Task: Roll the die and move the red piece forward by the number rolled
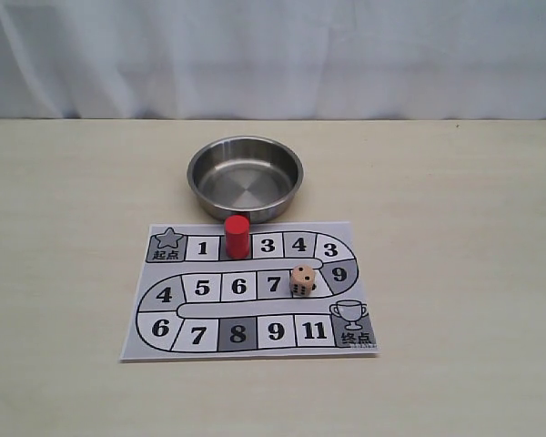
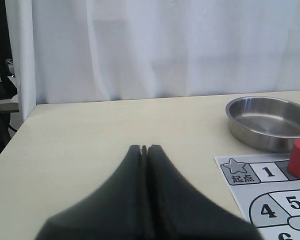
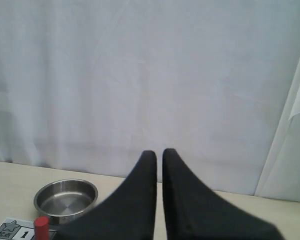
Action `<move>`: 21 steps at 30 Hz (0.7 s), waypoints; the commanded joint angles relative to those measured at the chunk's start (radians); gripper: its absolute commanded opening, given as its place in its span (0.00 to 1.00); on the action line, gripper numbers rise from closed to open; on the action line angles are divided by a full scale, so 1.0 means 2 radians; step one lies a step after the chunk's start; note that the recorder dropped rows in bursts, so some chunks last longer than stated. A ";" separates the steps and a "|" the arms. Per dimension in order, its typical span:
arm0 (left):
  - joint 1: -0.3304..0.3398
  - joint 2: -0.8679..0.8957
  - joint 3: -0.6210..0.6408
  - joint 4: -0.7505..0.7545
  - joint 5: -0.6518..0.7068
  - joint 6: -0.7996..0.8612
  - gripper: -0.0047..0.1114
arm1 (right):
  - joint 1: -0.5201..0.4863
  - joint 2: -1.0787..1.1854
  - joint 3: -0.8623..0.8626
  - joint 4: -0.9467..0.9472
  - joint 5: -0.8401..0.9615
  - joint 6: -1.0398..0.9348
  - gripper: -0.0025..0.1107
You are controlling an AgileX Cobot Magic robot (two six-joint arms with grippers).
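Two grippers, both mine, both off the printed paper game board [image 1: 255, 291] and holding nothing. My left gripper [image 2: 144, 149] has its dark fingers pressed together, clenched on air, hanging over bare tabletop to the board's left. My right gripper [image 3: 159, 152] shows a thin slit between its fingers, near closed, raised high off to the board's right, looking level at the back curtain.

The small pale wooden die with black pips [image 1: 302, 279] sits on the board's middle row, between square 7 and square 9, not in the round steel bowl [image 1: 245, 176] just behind the board; I judge the bowl is there to catch the roll. The red upright cylinder piece [image 1: 237, 236] stands on the top row, between squares 1 and 3, probably on the square marked 2. Already two squares past the start, by my read.
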 commanded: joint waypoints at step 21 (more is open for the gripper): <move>0.000 -0.001 0.001 -0.001 -0.004 0.000 0.04 | 0.009 0.000 0.351 -0.021 -0.361 -0.003 0.06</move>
